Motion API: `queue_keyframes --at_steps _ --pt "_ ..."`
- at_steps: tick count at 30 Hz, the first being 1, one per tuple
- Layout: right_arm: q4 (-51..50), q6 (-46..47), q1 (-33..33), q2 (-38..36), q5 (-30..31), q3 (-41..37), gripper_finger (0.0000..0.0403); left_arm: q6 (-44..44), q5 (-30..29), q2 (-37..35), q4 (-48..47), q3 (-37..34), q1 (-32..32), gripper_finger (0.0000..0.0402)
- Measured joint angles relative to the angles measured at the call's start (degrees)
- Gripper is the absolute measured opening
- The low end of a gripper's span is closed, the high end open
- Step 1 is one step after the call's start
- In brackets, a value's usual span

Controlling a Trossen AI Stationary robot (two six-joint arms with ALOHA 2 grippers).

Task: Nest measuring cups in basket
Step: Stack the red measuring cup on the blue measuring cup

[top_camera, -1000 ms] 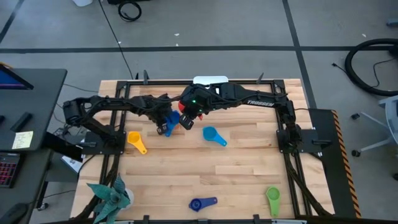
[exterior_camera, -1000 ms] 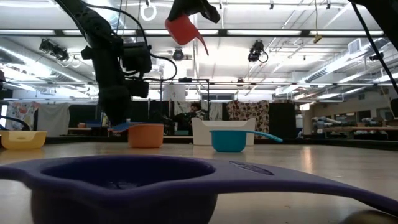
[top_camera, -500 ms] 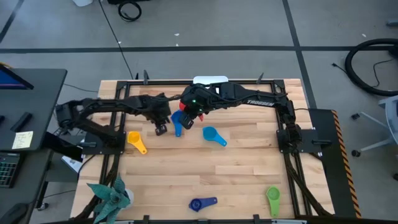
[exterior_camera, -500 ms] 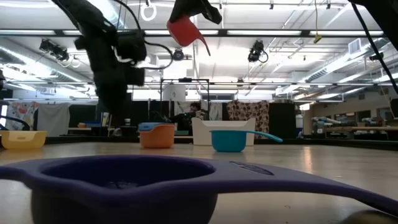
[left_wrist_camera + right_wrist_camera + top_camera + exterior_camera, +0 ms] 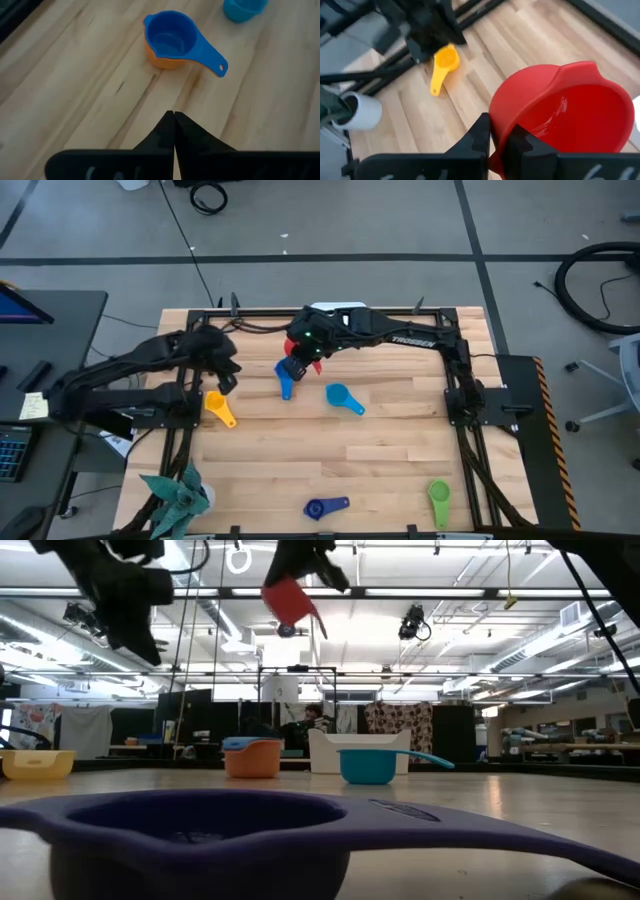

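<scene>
A medium blue measuring cup sits nested in the orange one on the table. Up and to the left of this pair, my left gripper is shut on nothing. My right gripper is shut on the red cup, high above the table and near the white basket at the far edge. Standing loose on their bases are the light blue cup, the yellow cup, the dark blue cup and the green cup. My right gripper pinches the red cup's bowl wall at the rim, on the side where the handle joins it. One finger looks to be inside the bowl and one outside. The fingers slant down from above. The cup is lifted clear and tilted, with its handle pointing down.
A teal spiky plant stands at the near left corner. A black frame runs along the table's sides. Bare wood lies across the table's middle.
My left gripper, still shut, has risen and drawn back toward the table's left edge, away from the blue cup nested in the orange one, which stay on the table. My right gripper has shifted slightly left with the red cup and tipped it a little.
</scene>
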Motion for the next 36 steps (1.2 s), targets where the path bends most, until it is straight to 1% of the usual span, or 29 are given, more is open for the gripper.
queue_keyframes --at_steps 2,6,8,15,21,25,32,36 --pt "2.43 -0.46 -0.43 1.51 -2.10 0.10 0.0025 -1.61 -0.07 -1.91 -1.53 0.00 0.00 0.0005" --pt "4.11 -1.21 -1.54 4.91 -3.82 0.07 0.0025 -3.94 -0.09 -3.90 -4.22 0.00 0.00 0.0005" --pt "5.03 -1.45 -2.30 6.28 -5.68 0.07 0.0025 -4.17 -0.05 -4.05 -5.09 0.00 -0.04 0.0005" --pt "5.75 -3.78 -4.84 12.34 -8.09 0.11 0.0025 -5.24 0.55 -4.05 -6.08 0.00 -0.07 0.0005" --pt "5.26 -5.71 -6.67 17.41 -12.91 0.09 0.0025 -5.21 0.76 -4.03 -6.06 0.00 -0.07 0.0005" --pt "4.89 -6.89 -7.01 18.78 -13.30 0.05 0.0025 -5.18 0.79 -4.03 -6.08 0.00 -0.04 0.0005" --pt "3.42 -14.56 -7.18 19.21 -12.59 0.07 0.0025 -5.13 0.79 -4.03 -6.06 0.00 -0.06 0.0005" --pt "3.30 -16.19 -7.41 19.21 -13.64 0.07 0.0029 -5.02 0.79 -4.03 -6.04 0.00 -0.04 0.0005"
